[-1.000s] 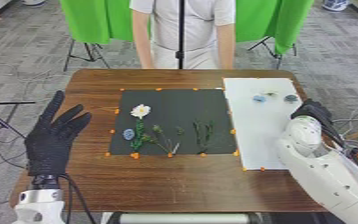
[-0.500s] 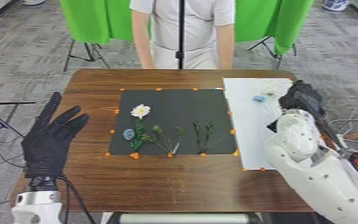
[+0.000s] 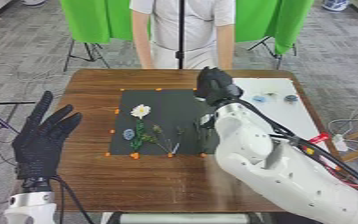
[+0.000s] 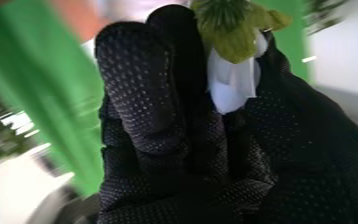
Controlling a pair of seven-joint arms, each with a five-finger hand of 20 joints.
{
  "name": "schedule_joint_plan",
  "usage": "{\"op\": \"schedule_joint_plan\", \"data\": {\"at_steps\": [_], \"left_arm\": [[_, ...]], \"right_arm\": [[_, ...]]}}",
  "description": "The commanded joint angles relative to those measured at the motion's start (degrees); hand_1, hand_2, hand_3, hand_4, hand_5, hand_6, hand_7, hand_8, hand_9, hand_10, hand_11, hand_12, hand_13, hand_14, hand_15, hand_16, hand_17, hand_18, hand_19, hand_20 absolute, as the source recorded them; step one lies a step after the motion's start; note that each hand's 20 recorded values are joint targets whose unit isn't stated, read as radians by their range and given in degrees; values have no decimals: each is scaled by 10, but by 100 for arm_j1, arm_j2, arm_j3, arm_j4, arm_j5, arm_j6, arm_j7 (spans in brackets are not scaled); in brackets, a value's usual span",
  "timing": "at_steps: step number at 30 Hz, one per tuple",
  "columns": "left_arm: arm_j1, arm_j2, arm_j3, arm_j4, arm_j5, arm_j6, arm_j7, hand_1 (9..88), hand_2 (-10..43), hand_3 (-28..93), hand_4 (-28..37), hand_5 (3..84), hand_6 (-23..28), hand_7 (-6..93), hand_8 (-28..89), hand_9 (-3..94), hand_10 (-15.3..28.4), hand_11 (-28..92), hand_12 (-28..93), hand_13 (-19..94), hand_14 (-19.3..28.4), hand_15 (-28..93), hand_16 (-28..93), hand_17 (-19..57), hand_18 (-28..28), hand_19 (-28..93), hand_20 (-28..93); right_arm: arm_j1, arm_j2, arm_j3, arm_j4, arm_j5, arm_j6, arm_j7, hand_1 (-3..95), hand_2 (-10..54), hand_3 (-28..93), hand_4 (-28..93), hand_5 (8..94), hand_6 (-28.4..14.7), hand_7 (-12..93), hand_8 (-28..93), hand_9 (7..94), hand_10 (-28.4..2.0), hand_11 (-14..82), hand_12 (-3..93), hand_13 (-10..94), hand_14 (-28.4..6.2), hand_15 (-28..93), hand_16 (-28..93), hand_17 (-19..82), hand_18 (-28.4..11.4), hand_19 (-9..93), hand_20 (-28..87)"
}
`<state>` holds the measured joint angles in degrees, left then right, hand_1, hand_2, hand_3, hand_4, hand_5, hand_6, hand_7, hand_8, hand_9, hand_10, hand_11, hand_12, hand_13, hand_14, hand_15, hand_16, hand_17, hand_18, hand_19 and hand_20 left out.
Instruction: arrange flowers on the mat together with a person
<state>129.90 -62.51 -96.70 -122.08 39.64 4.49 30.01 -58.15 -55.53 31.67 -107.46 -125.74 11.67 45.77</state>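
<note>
A white bloom with yellow-green leaves [image 4: 232, 80] is pinched between the thumb and fingers of my right hand [image 3: 216, 89], pictured at the far right corner of the black mat [image 3: 171, 95]. On that mat, a white flower [image 3: 141, 111] tops a leafy green stem [image 3: 138, 137], with a blue-gray oval flower [image 3: 128, 134] just beside it on the left. A budded sprig [image 3: 158, 130] lies to the stem's right, and green stems [image 3: 204, 134] lie farther right, partly behind my right arm. Orange pieces [image 3: 135, 156] dot the mat's edges. Alongside, the white mat [image 3: 264, 115] carries a light blue flower [image 3: 259, 99], a small pale flower [image 3: 270, 94] and a dark blue-gray flower [image 3: 291, 98]. At the brown table's left side, my left hand [image 3: 40, 145] is empty, its fingers spread and relaxed.
</note>
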Motion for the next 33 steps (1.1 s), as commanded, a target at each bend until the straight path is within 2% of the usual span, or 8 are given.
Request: {"op": "schedule_joint_plan", "data": {"at_steps": [1, 4, 8, 11, 14, 19, 23, 33], "left_arm": [[-67, 202, 104, 72, -208, 47, 252, 202, 79, 727, -283, 286, 39, 111, -88, 353, 181, 221, 119, 297, 245, 439, -63, -21, 284, 684, -114], [-165, 314, 211, 99, -219, 86, 311, 202, 79, 727, -283, 286, 40, 110, -88, 353, 181, 220, 118, 298, 245, 438, -63, -21, 284, 684, -115], [-352, 381, 351, 163, -210, 46, 301, 202, 78, 728, -283, 287, 40, 110, -88, 353, 181, 220, 118, 298, 246, 439, -63, -21, 284, 684, -115], [-438, 378, 374, 184, -179, 1, 240, 202, 78, 728, -283, 287, 40, 110, -88, 353, 182, 220, 118, 298, 245, 439, -63, -21, 284, 684, -116], [-479, 388, 413, 205, -186, -12, 270, 202, 79, 727, -283, 287, 40, 111, -88, 353, 182, 220, 118, 298, 245, 439, -63, -21, 284, 685, -117], [-478, 359, 400, 215, -189, -41, 251, 202, 78, 728, -283, 287, 40, 110, -88, 353, 181, 220, 118, 298, 245, 439, -63, -21, 284, 685, -118], [-480, 392, 407, 212, -208, -22, 279, 202, 79, 727, -283, 288, 40, 111, -88, 354, 181, 221, 118, 299, 245, 439, -63, -21, 284, 685, -118], [-538, 365, 423, 239, -166, -86, 221, 203, 80, 728, -283, 289, 41, 111, -88, 354, 181, 221, 118, 298, 245, 439, -62, -21, 284, 686, -119]], "right_arm": [[918, -986, -1304, 616, 223, 246, -408, 648, -95, 638, -283, 752, 6, 415, -40, 898, -51, 158, 397, 844, -24, 544, 254, 383, -139, 747, 147], [1211, -1217, -1724, 927, 218, 372, -458, 646, -95, 639, -283, 749, 7, 418, -44, 896, -52, 159, 397, 835, -22, 551, 257, 375, -138, 744, 150], [1523, -1403, -2234, 1261, 183, 426, -409, 640, -95, 641, -283, 743, 15, 429, -51, 893, -48, 160, 394, 830, -20, 551, 260, 357, -141, 745, 159], [1600, -1498, -2446, 1486, -70, 194, -370, 630, -95, 642, -283, 738, 23, 434, -58, 890, -45, 155, 389, 825, -17, 546, 261, 334, -144, 744, 167], [1580, -1504, -2523, 1579, -191, -108, -360, 626, -95, 642, -283, 735, 31, 429, -72, 885, -42, 144, 379, 815, -10, 529, 279, 313, -150, 742, 181], [1471, -1491, -2472, 1640, -397, -560, -413, 612, -95, 632, -283, 732, 37, 390, -81, 858, -55, 127, 373, 770, -15, 514, 296, 279, -149, 724, 192], [1469, -1483, -2484, 1626, -474, -877, -463, 595, -95, 631, -283, 725, 36, 362, -84, 828, -65, 121, 363, 731, -22, 507, 299, 251, -150, 712, 200], [1481, -1478, -2552, 1646, -623, -1127, -438, 563, -95, 639, -283, 708, 35, 318, -89, 793, -74, 108, 338, 684, -36, 492, 276, 224, -148, 693, 210]]}}
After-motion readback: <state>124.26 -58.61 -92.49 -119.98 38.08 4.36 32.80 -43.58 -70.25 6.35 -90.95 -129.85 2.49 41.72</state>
